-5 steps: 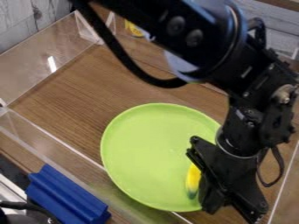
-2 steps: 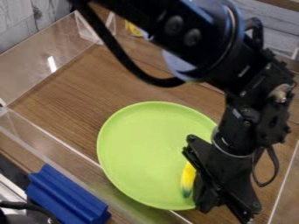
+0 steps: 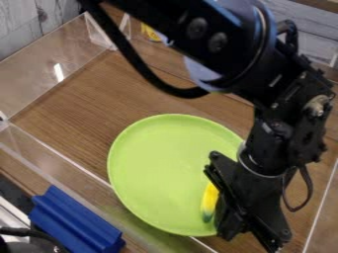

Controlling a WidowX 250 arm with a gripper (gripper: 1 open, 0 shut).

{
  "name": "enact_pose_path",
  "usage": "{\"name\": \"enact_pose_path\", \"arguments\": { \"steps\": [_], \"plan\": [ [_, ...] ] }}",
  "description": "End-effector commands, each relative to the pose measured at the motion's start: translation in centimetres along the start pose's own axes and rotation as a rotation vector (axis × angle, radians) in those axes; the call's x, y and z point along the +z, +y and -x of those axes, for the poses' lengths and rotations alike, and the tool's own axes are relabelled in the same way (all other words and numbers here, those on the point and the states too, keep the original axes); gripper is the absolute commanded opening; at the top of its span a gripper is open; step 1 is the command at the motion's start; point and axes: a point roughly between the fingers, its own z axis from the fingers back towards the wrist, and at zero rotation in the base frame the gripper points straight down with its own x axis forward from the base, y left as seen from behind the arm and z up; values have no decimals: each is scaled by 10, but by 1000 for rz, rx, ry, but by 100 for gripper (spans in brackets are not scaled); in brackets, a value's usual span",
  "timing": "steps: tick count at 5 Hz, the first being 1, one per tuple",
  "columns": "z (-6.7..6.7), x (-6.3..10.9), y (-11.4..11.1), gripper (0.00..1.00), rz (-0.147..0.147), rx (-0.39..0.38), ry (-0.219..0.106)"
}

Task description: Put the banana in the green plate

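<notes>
The green plate (image 3: 158, 168) lies on the wooden table at the lower middle of the camera view. A small yellow banana (image 3: 209, 201) shows at the plate's right side, partly covered by the black gripper (image 3: 224, 210). The gripper comes down from the big black arm at the upper right and is shut on the banana, holding it over or on the plate's right rim. Whether the banana touches the plate I cannot tell.
A blue block (image 3: 73, 225) sits at the lower left by the near edge. Clear plastic walls (image 3: 40, 69) fence the table on the left and back. A yellow object (image 3: 154, 35) peeks out behind the arm at the top.
The plate has slid a little to the left, and the gripper with the banana has shifted slightly left with it.
</notes>
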Motion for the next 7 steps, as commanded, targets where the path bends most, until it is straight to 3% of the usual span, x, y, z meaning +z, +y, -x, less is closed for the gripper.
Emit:
{"name": "enact_pose_path", "arguments": {
  "steps": [1,7],
  "plan": [
    [-4,14,4,0,-2,-4,-48],
    [-3,11,8,0,-21,-60,-54]
  ]
}}
